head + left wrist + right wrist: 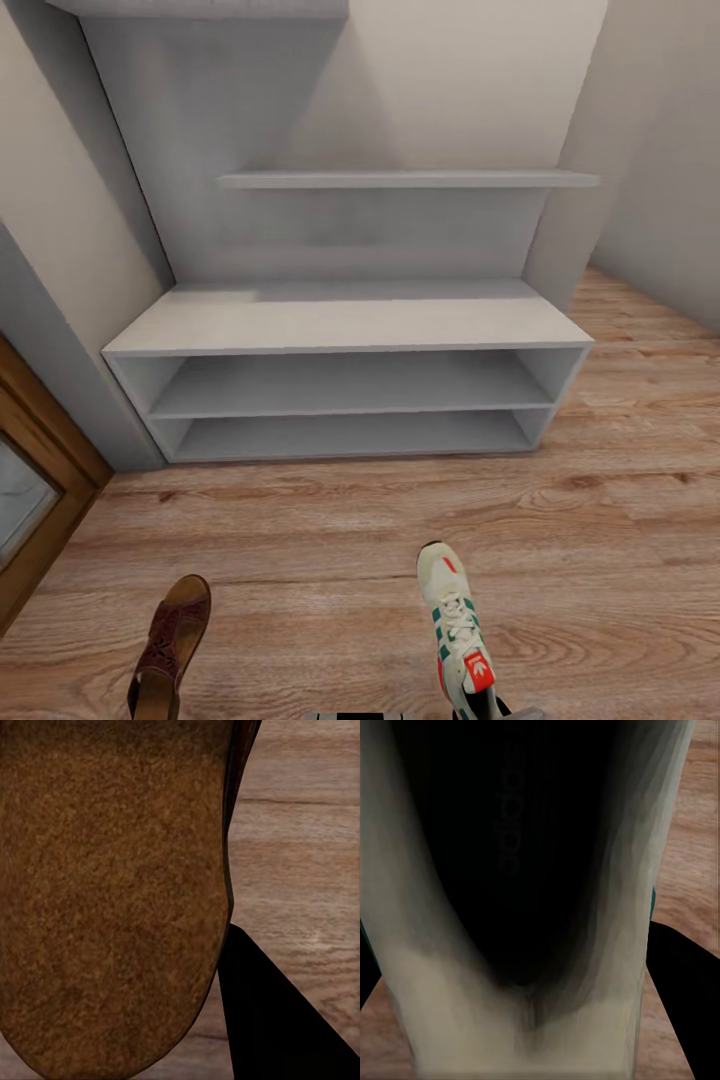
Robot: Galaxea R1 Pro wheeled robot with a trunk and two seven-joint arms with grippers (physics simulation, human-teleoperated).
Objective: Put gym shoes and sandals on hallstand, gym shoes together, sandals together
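Transport step: sandal [172, 640] gripped in left end effector, gym shoe [457, 627] in right, both short of hallstand [340, 325]. Next: advance, set each on a shelf level.

The hallstand [340, 325] looks matt and smooth, the corridor floor [600, 500] is wood-grained, the sandal [172, 640] seems grainy leather, and the gym shoe [455, 625] is matt cream.

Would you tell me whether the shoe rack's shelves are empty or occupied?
Empty: the hallstand shows bare top and open shelves; no shoes rest on them.
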